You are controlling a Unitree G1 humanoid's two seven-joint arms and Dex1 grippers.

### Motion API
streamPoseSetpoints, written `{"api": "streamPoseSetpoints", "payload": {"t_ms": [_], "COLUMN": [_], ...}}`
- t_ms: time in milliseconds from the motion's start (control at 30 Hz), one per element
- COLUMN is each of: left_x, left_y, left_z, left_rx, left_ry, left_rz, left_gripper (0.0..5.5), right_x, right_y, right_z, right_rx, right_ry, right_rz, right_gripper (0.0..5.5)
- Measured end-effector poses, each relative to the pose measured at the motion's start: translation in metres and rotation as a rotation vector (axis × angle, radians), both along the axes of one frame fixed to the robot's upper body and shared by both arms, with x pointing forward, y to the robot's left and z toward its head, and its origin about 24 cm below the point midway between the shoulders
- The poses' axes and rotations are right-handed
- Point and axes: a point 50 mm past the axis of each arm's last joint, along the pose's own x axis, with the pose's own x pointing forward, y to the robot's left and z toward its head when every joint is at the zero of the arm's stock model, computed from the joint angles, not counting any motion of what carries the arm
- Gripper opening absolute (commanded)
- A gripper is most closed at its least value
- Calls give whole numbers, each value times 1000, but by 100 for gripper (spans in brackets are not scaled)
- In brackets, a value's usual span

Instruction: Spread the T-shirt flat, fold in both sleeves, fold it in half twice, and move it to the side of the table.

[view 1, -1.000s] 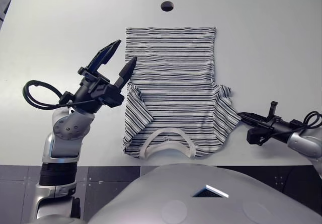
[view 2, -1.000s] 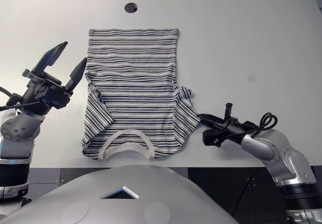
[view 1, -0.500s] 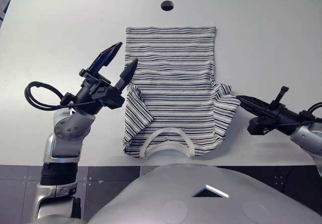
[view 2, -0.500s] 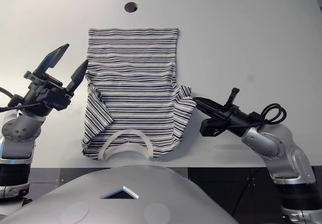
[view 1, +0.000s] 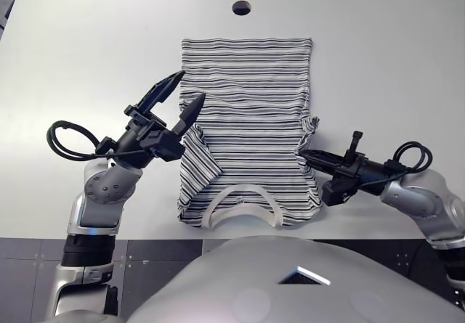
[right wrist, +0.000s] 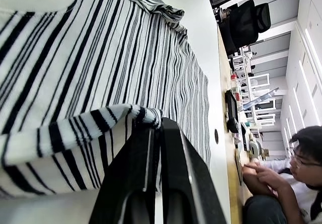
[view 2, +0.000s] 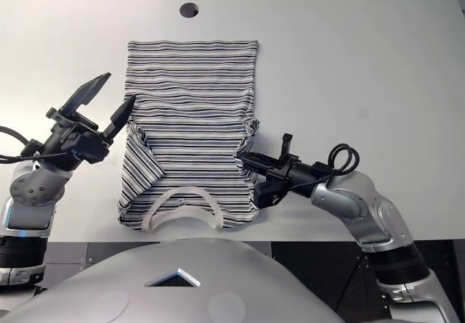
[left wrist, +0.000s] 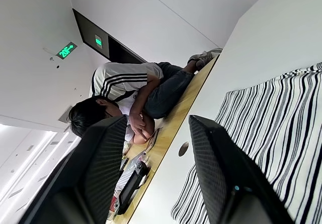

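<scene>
**Right gripper holds sleeve over striped T-shirt**

The right gripper [view 1: 305,153] has its jaws clenched on a fold of the right sleeve [right wrist: 75,133]. The striped cloth is pinched between the black fingers [right wrist: 173,153] and held over the right side of the T-shirt [view 1: 247,83]. The shirt lies on the white table [view 1: 392,54], hem away from the robot and white collar [view 1: 242,192] at the near edge, between the two grippers. The left gripper [view 1: 189,88] hangs with its jaws released and spread wide at the shirt's left edge. Its inner fingertip is over the striped cloth and its outer one over bare table. Whether that tip touches the cloth cannot be told. The left sleeve [view 1: 196,152], folded inward, lies just behind those fingertips on the robot's side. Well ahead of both pairs of jaws, past the hem, a round hole [view 1: 241,7] marks the tabletop.
</scene>
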Motion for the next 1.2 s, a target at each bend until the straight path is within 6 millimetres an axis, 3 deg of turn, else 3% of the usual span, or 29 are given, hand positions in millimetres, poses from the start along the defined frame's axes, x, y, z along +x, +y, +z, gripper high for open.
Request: {"api": "streamPoseSetpoints", "payload": {"t_ms": [67,367,567,633,733,833,1033,1200], "left_x": [0,0,-1,-12,-36,-51,-94,-105], "left_y": [0,6,20,40,69,79,97,82], "left_z": [0,-4,-4,-2,3,1,-22,-30], "left_rx": [0,9,68,157,267,336,572,631], "left_ry": [1,20,42,82,183,284,654,745], "left_rz": [1,24,52,84,112,90,-35,-205], "left_gripper": [230,230,230,230,230,270,319,319], "right_x": [1,9,11,13,15,4,-17,-17], "right_y": [7,20,19,4,-31,-44,-69,-56], "right_z": [-4,-13,-6,21,50,42,11,7], "right_rx": [3,7,40,137,136,46,-310,-373], "right_ry": [14,9,-1,-12,-2,110,315,332], "right_rz": [24,71,69,19,-70,-80,-13,143], "right_gripper": [13,174,274,308,358,402,402,402]}}
